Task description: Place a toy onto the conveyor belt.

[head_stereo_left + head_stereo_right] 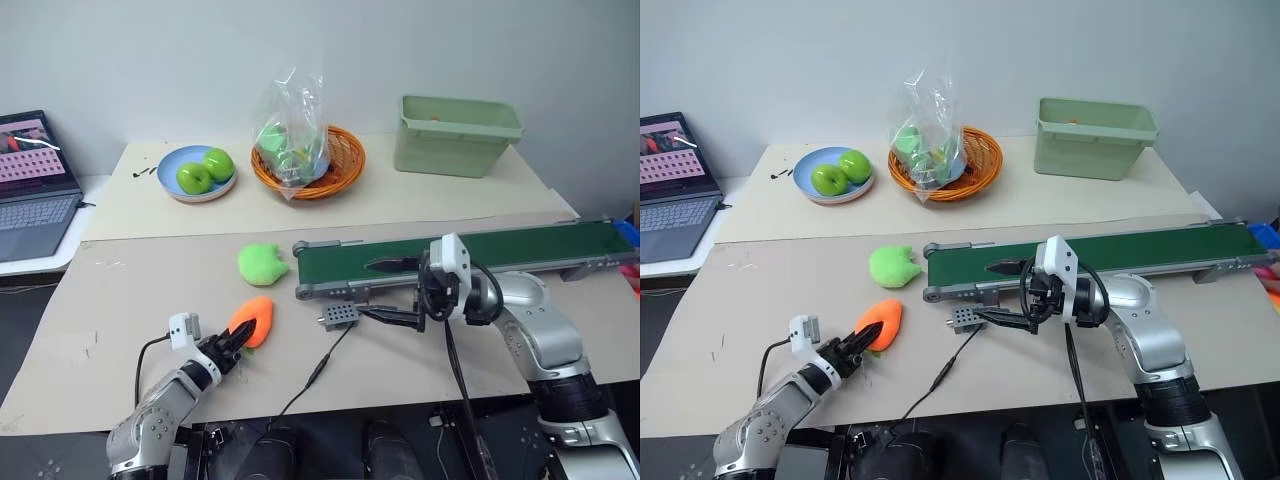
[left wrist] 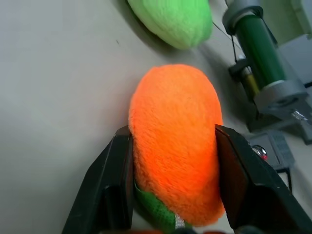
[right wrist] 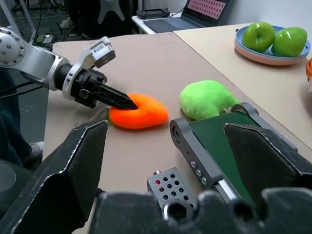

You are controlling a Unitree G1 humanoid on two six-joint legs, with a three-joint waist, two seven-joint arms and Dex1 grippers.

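The toy (image 1: 254, 314), an orange carrot-shaped plush with a green tip, lies on the beige table near the front left. My left gripper (image 1: 238, 342) is shut on its green-tipped end, one black finger (image 2: 114, 170) pressing each side. The conveyor belt (image 1: 500, 250), dark green in a grey frame, runs from the table's middle to the right edge, with a small grey box (image 1: 338, 316) by its left end. My right gripper (image 1: 385, 290) hovers open at that left end, pointing left, with nothing between its fingers.
A light green plush blob (image 1: 262, 263) lies between the toy and the belt's left end. At the back stand a blue plate of green apples (image 1: 197, 172), an orange basket with a plastic bag (image 1: 308, 160) and a green bin (image 1: 455, 133). A laptop (image 1: 35, 185) sits far left. A cable (image 1: 315, 375) trails from the grey box.
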